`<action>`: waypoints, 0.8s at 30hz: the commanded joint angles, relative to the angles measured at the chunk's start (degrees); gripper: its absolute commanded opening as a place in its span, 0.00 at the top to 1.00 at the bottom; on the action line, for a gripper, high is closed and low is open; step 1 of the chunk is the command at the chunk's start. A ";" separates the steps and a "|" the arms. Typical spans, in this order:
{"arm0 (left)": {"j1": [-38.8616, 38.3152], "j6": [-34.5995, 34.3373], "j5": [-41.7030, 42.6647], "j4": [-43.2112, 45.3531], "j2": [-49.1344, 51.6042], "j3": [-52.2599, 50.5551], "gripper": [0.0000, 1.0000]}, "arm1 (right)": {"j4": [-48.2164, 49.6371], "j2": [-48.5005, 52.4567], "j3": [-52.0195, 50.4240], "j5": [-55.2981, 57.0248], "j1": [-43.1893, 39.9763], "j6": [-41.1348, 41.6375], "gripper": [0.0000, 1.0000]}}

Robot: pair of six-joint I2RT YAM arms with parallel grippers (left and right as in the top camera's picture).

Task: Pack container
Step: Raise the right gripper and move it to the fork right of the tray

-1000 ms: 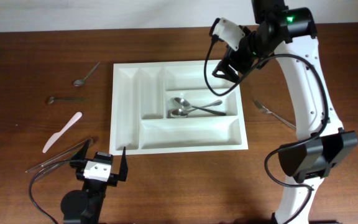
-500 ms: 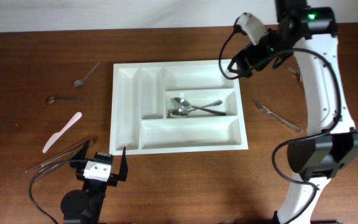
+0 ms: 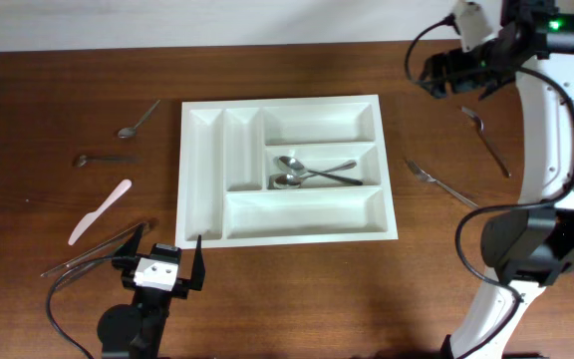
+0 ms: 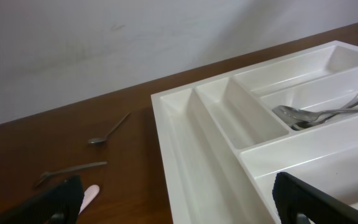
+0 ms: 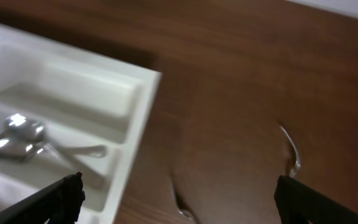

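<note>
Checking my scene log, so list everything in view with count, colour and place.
container: one, white, table centre, five compartments.
spoons in container: two, silver, middle right compartment.
loose spoons: two, silver, on the table left of the container.
plastic knife: one, pale, left of the container, nearer the front.
thin utensils: count unclear, dark grey, front left, beside the left tool.
forks: two, silver, on the table right of the container.
table: one, brown wood.
left tool: one, black fingers, open, at the container's front left corner.
right tool: one, black, open, over the table's far right.
</note>
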 commanded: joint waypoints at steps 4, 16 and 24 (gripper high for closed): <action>-0.04 0.07 0.22 0.17 -0.46 -0.50 0.01 | 0.76 3.89 -0.31 3.34 -2.19 5.84 0.01; -0.04 0.09 0.20 0.17 -0.46 -0.50 0.01 | 1.36 8.22 -0.31 9.09 -4.59 13.88 0.01; -0.04 0.09 0.22 0.17 -0.46 -0.50 0.01 | 1.53 11.02 -0.66 10.84 -9.51 14.75 0.01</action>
